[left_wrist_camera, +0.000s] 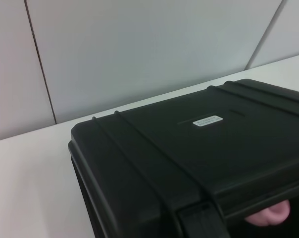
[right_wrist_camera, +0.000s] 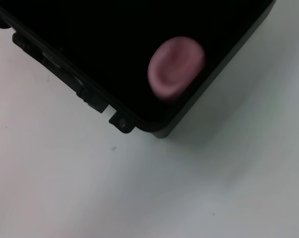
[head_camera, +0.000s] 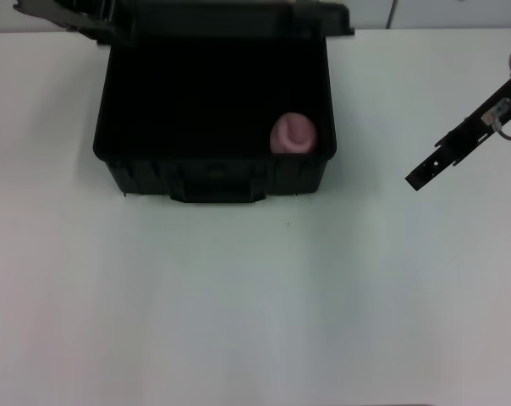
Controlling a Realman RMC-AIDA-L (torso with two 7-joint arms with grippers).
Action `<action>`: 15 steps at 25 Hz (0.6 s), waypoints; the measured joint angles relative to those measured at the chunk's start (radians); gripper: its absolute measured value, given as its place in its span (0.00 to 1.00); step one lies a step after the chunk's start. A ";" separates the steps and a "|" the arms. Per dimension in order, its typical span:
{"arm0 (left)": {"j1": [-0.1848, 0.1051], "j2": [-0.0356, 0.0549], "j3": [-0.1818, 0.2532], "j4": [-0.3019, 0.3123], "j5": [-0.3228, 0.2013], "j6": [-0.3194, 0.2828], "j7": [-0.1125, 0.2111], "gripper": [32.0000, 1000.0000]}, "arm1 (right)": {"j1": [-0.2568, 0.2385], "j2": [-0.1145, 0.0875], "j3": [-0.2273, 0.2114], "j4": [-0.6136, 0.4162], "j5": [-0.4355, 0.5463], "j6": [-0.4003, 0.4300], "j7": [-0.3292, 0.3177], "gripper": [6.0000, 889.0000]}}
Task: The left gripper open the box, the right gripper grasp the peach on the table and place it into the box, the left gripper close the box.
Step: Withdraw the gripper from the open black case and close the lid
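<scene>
Peach (head_camera: pixel 292 134) lies in box (head_camera: pixel 137 173), right front corner; lid up. Right gripper (head_camera: pixel 425 173) clear over desk (head_camera: pixel 255 296), empty, finger gap unclear. Left gripper unseen, by lid for closing.

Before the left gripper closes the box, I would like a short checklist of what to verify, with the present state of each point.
1. Peach fully inside the box: ok, it lies in the front corner on the robot's right.
2. Nothing over the box rim: ok in the head view.
3. Right gripper clear of the box: ok, it hangs over the table, off to the box's right, holding nothing.
4. Lid free to move: ok as far as seen; the left wrist view shows its outer face with the white label, nothing on it.
5. Left gripper placed on the lid: cannot tell, it is not visible.
</scene>
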 joint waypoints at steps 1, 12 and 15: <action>0.000 0.0000 0.000 0.000 0.000 0.000 0.000 0.41 | 0.000 0.000 0.000 0.000 0.000 0.000 0.000 0.96; 0.000 0.0000 0.000 0.000 0.002 -0.009 0.001 0.78 | 0.000 0.000 0.000 0.000 0.000 0.000 0.000 0.96; 0.000 0.0000 0.000 0.000 0.002 -0.009 0.001 0.85 | -0.001 0.000 0.000 0.000 0.000 0.000 0.000 0.96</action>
